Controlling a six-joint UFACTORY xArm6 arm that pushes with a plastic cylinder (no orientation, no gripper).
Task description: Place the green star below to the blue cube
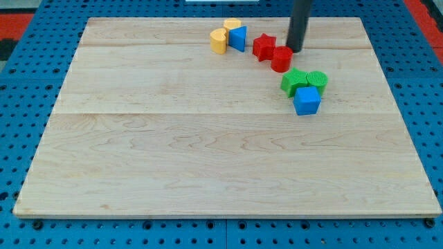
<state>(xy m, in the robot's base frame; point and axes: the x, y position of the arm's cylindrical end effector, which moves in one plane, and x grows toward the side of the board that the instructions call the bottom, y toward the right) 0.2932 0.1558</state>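
Note:
The green star (293,81) lies at the view's upper right, touching the upper left of the blue cube (306,100). A green cylinder (317,80) touches the cube's top right. My tip (295,50) stands beyond these blocks, just right of the red cylinder (281,59) and about touching it. The tip is beyond the green star with a gap between them.
A red star (264,46) sits left of the red cylinder. Farther left are a blue wedge-like block (237,37), a yellow heart (219,41) and another yellow block (232,25). The wooden board (173,138) lies on a blue perforated table.

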